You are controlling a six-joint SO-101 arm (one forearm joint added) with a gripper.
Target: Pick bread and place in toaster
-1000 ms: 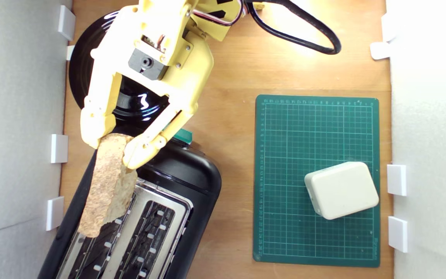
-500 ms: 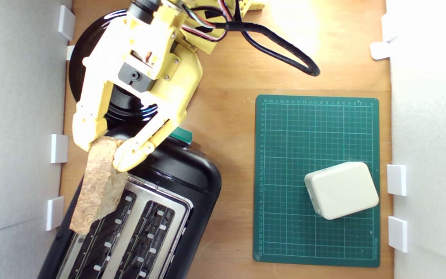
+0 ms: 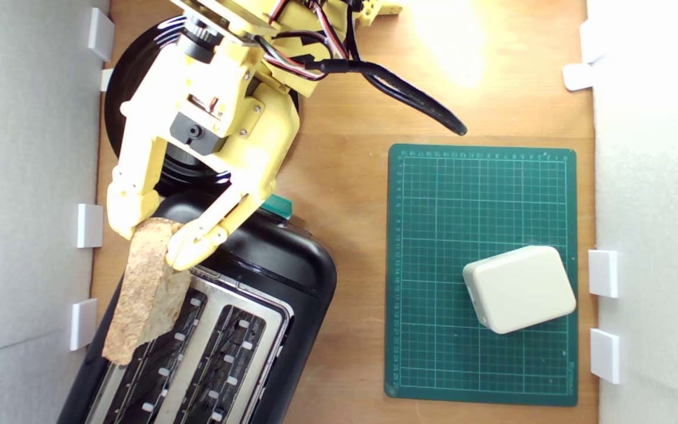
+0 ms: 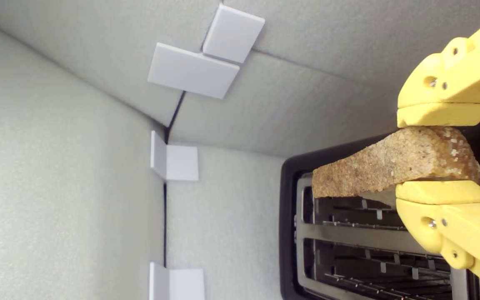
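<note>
While end effector (image 3: 150, 235) pinches bread (image 3: 145, 294) above toaster (image 3: 292, 277), wooden tabletop (image 3: 345, 106) sits between white foam walls (image 3: 21, 118).

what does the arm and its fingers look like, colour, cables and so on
The arm is yellow moulded plastic with small screws and a dark grey servo block set into its shell. The gripper has two yellow fingers with rounded tips and screw holes. A thick black cable loops away from it, beside thinner coloured wires.

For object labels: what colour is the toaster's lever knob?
Teal-green. The lever knob shows at the toaster's end beside the gripper, clearest in the exterior view.
</note>
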